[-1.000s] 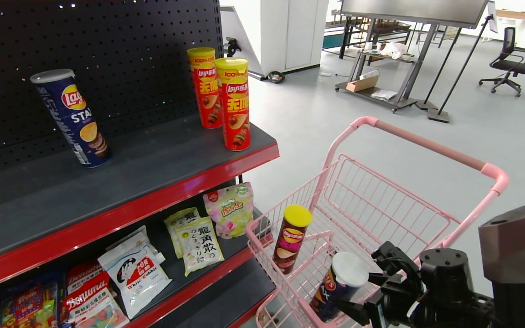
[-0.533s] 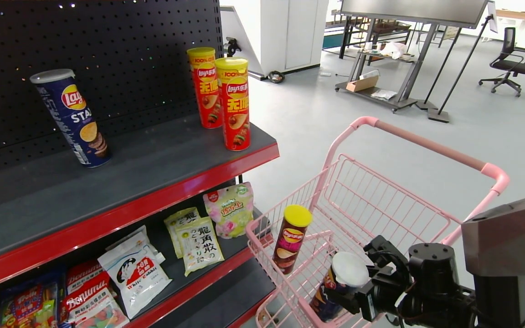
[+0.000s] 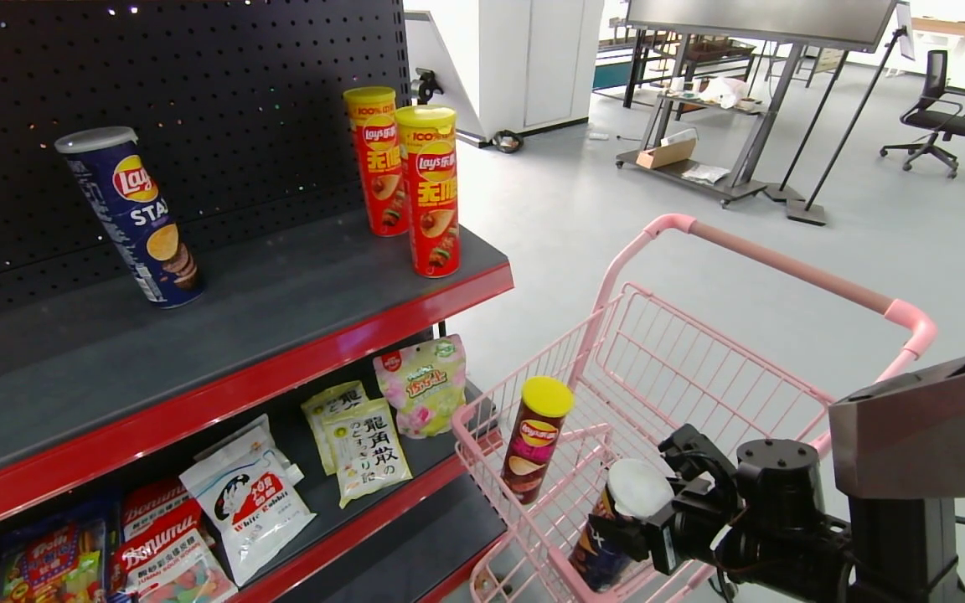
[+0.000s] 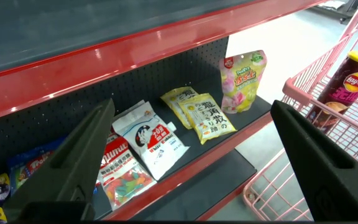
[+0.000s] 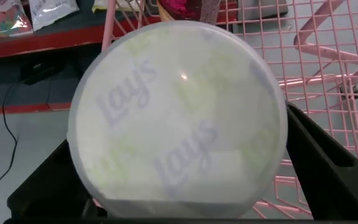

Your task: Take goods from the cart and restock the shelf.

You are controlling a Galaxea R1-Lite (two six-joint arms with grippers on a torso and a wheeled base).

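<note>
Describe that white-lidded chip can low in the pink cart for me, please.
It is a tall tube can with a dark blue printed body and a round, translucent white plastic lid embossed with lettering. It stands lid-up inside the pink wire cart, beside a maroon can with a yellow lid. The right gripper straddles its top, fingers open either side; contact cannot be told.

Office chair far bkgd; cardboard box on rack base.
</note>
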